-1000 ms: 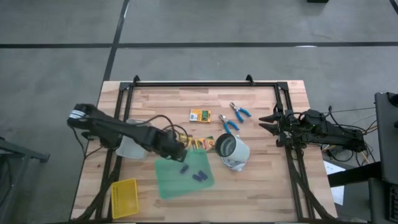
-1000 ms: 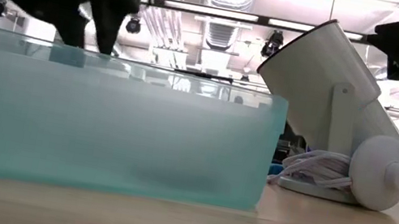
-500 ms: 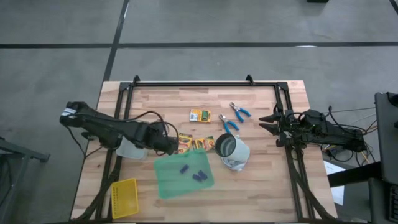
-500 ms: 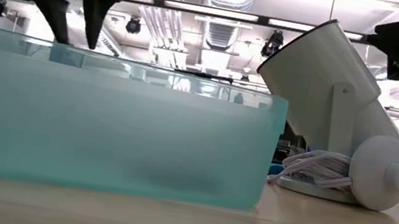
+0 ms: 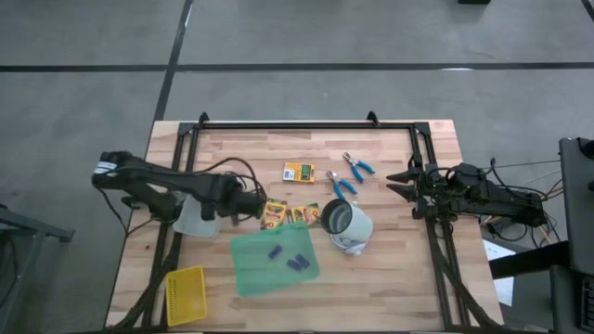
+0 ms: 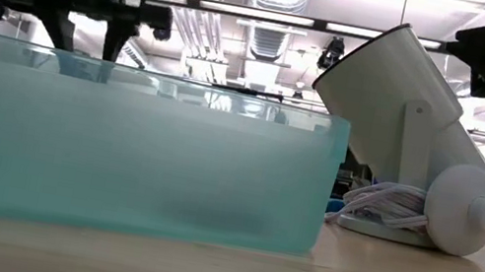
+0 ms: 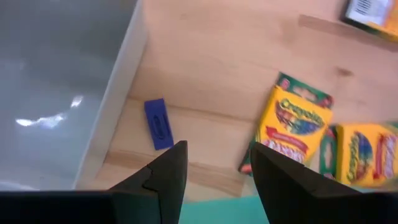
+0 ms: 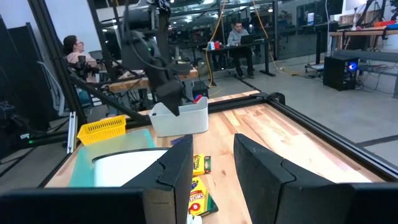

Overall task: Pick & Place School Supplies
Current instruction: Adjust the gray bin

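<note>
My left gripper (image 5: pixel 251 206) (image 7: pixel 217 165) points down, open and empty, over bare wood between the white bin (image 5: pixel 195 220) and two yellow-and-green crayon boxes (image 5: pixel 276 214) (image 7: pixel 291 127), (image 5: pixel 306 214). A purple-blue oblong piece (image 7: pixel 158 123) lies flat on the wood beside the bin's wall, just ahead of the fingers. More such pieces (image 5: pixel 297 263) lie in the translucent green bin (image 5: pixel 260 269). A third crayon box (image 5: pixel 298 172) and two blue-handled tools (image 5: pixel 357 165), (image 5: pixel 340 184) lie farther back. My right gripper (image 5: pixel 394 181) (image 8: pixel 211 168) waits open at the right edge.
A white lamp-like fixture (image 5: pixel 348 227) (image 6: pixel 411 146) with a coiled cord lies right of the crayon boxes. A yellow mesh basket (image 5: pixel 186 295) sits at the near left corner. Black frame rails (image 5: pixel 297 125) border the table. People sit in the room beyond.
My left gripper has gone from above the green bin's far edge toward the table's far edge and a little left, rolling about its own axis as it went. Its fingers have stayed equally far apart.
</note>
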